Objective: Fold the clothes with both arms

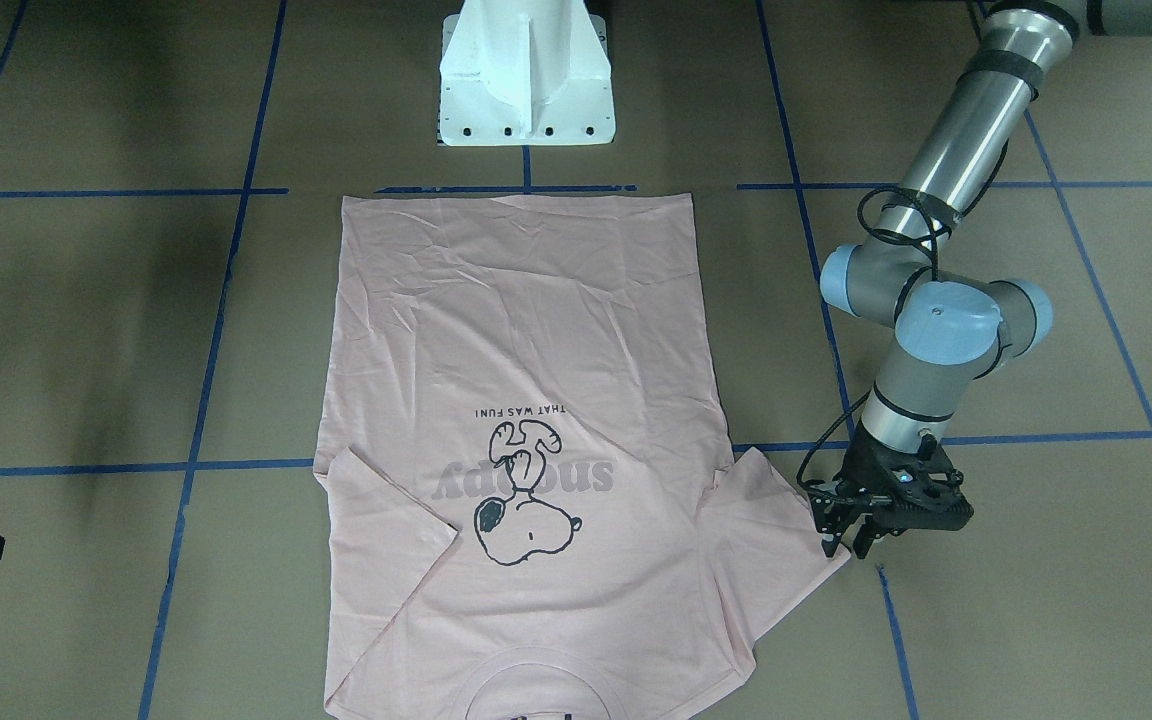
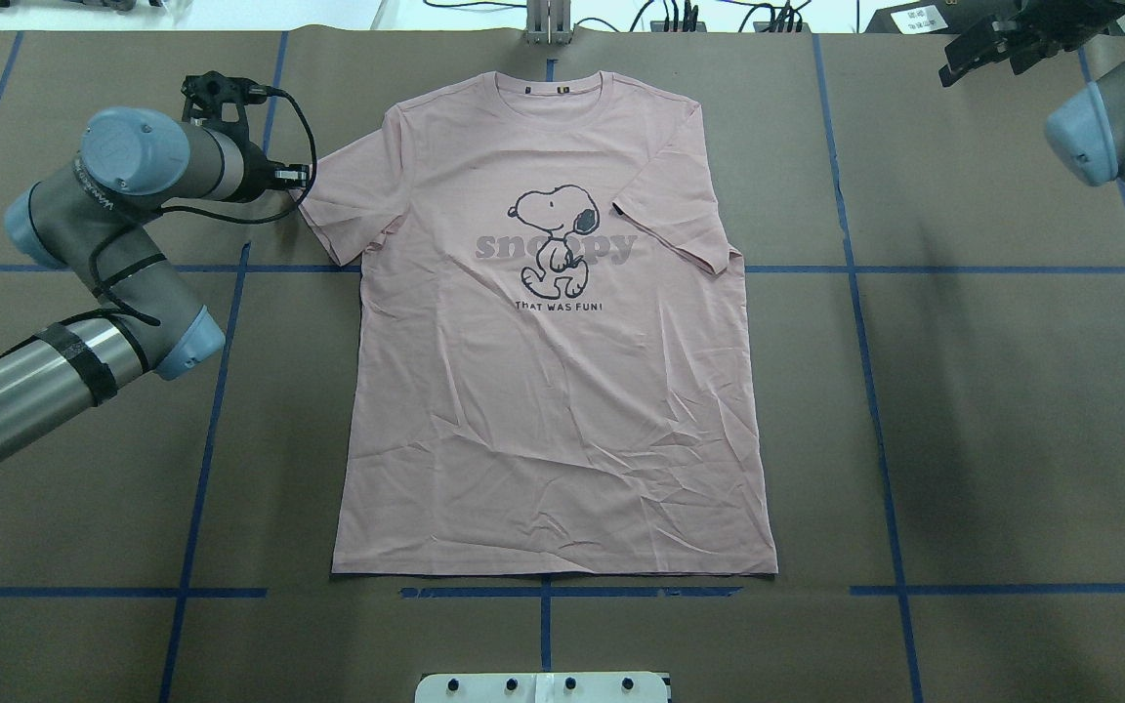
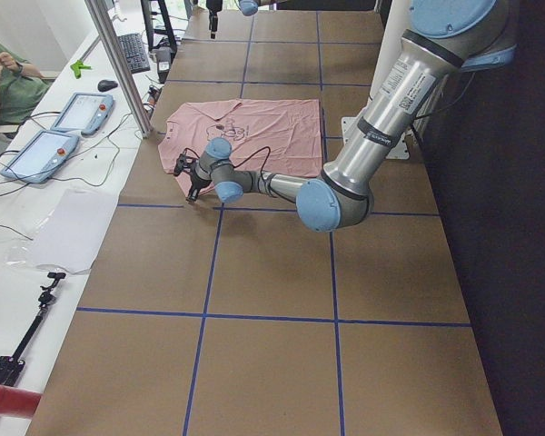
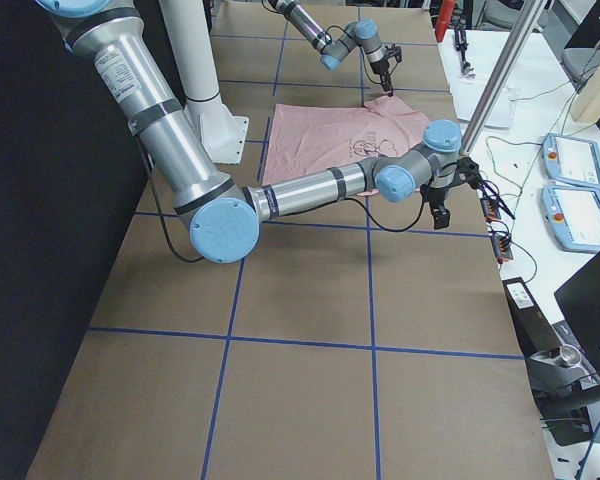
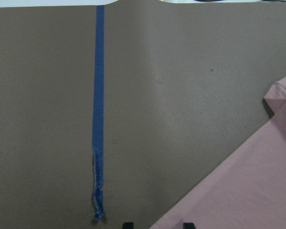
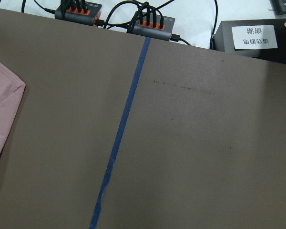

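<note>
The left gripper sits low at the T-shirt's sleeve tip, fingertips apart astride the hem; the shirt lies flat, print up, on the table; the right gripper hangs well clear, wide open.

The T-shirt reads "THAT WAS FUN!" under grey "snoopy" (partly hidden by the cartoon).

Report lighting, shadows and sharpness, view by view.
Front-facing: soft dark shadow patches on the table at the view's left; overhead: even light, T-shirt print crisp; exterior left: right margin falls black; both wrist views: in focus, no glare.
</note>
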Tool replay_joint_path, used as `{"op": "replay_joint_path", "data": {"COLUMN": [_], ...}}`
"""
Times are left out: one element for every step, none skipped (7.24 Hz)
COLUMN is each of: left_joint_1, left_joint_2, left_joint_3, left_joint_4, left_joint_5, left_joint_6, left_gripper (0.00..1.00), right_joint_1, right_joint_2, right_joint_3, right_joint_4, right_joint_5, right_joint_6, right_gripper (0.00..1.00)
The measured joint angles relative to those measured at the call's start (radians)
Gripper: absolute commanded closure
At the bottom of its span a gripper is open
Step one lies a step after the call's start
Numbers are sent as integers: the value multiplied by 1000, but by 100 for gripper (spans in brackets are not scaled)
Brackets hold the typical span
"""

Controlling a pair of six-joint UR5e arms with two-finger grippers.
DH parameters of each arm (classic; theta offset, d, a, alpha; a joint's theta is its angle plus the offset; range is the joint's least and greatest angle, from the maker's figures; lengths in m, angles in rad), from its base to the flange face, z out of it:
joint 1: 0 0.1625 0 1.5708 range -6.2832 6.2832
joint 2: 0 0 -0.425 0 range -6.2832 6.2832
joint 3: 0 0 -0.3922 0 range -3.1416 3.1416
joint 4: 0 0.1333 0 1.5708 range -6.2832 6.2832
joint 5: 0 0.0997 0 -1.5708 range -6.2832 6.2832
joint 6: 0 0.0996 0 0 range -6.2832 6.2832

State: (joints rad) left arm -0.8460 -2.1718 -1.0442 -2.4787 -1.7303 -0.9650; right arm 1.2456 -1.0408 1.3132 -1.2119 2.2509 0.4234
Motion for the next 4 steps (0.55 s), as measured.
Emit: {"op": "replay_joint_path", "data": {"left_joint_1": [2, 3, 4, 4], "left_joint_2": [-1, -2, -2, -3], "left_joint_3": [0, 0, -3, -18], "left_joint_4": [0, 0, 0, 4], "left_joint_5": [0, 0, -1, -3], "left_joint_6": [0, 1, 3, 6], "left_gripper": [100, 100, 100, 100], "right_joint_1": [0, 0, 1, 1], "right_joint_2": [0, -1, -1, -2], "right_joint_3": [0, 0, 0, 1], "right_joint_4": [0, 1, 1, 1], "right_joint_5": [0, 0, -1, -1], "right_joint_6": [0, -1, 0, 0], "right_gripper": [0, 0, 0, 0]}}
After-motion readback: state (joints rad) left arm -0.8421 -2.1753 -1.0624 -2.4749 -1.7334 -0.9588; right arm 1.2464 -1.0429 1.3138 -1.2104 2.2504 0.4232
